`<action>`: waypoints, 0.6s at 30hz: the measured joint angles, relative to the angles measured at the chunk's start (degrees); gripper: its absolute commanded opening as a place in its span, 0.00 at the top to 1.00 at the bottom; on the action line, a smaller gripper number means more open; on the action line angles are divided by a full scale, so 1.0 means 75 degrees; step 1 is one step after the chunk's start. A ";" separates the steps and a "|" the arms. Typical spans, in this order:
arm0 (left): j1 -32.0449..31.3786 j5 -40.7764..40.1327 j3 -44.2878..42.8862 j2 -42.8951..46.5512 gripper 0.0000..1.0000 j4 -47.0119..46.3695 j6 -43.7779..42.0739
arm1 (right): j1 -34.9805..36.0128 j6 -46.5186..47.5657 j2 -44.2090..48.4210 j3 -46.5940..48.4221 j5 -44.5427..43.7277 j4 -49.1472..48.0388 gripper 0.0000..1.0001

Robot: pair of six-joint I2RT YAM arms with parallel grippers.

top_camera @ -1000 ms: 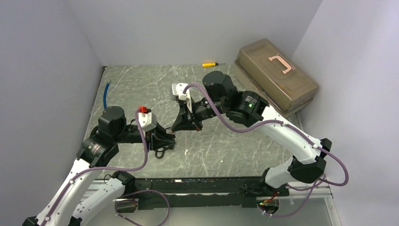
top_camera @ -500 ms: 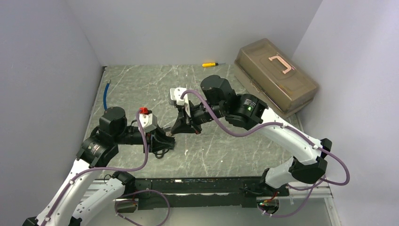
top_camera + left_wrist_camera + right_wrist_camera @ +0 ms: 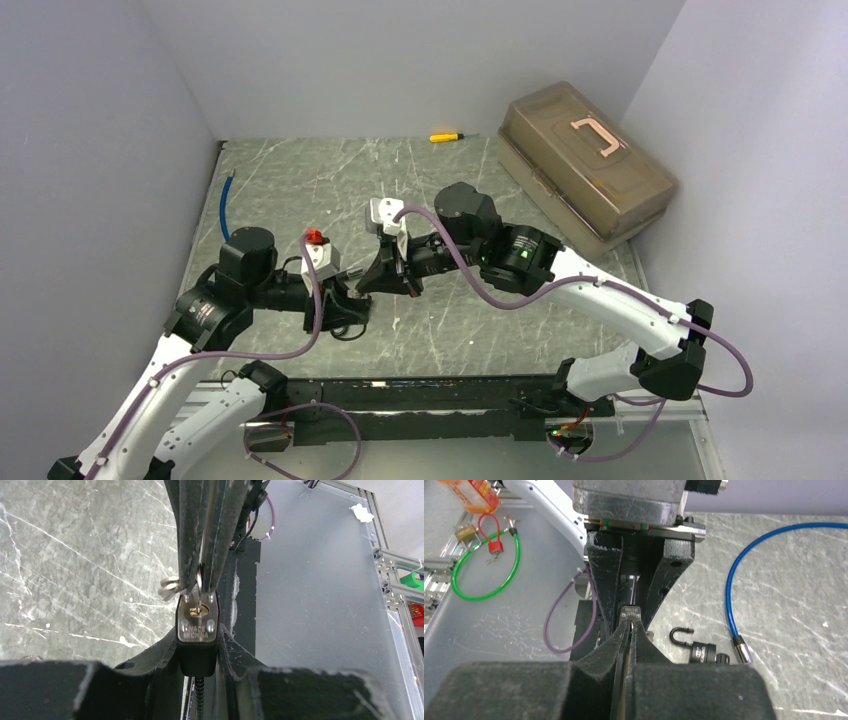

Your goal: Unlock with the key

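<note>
**Key seated in the padlock, both grippers clamped**

The left gripper (image 3: 198, 646) is closed on the black body of the padlock (image 3: 197, 626) and holds it above the worktop (image 3: 470, 310), keyhole face turned toward the other arm. In the left wrist view the right gripper (image 3: 629, 630) comes in from 12 o'clock, its jaws pinched tight on the key (image 3: 198, 599). The key's blade sits in the keyhole, and a silver ring (image 3: 169, 584) hangs at 9 o'clock of it.

In the top view the two grippers meet just toward 8 o'clock of the worktop's middle. A second small padlock (image 3: 702, 651) with its shackle open lies on the worktop below them, beside the end of a blue cable (image 3: 744, 575). A brown toolbox (image 3: 587, 160) stands at 2 o'clock and a yellow screwdriver (image 3: 446, 136) lies at 12 o'clock.
</note>
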State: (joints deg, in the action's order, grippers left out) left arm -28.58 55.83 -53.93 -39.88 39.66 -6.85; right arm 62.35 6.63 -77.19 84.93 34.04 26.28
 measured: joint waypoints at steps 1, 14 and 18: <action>0.0000 -0.0003 -0.0050 -0.0020 1.00 0.0085 -0.0003 | 0.0015 -0.0096 0.0029 -0.0137 -0.0003 -0.0248 1.00; -0.0119 -0.1585 -0.1699 -0.0635 1.00 0.1670 -0.1821 | 0.0134 -0.0898 0.0358 -0.1035 -0.0679 -0.2291 1.00; -0.0122 -0.1935 -0.1798 -0.0548 1.00 0.1816 -0.2259 | 0.0166 -0.0906 0.0542 -0.1043 -0.1058 -0.1883 1.00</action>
State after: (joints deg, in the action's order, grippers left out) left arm -29.50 41.32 -67.42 -43.99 53.28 -23.79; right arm 63.59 -0.16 -73.12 77.10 26.11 12.16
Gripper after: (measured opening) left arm 0.280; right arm 0.017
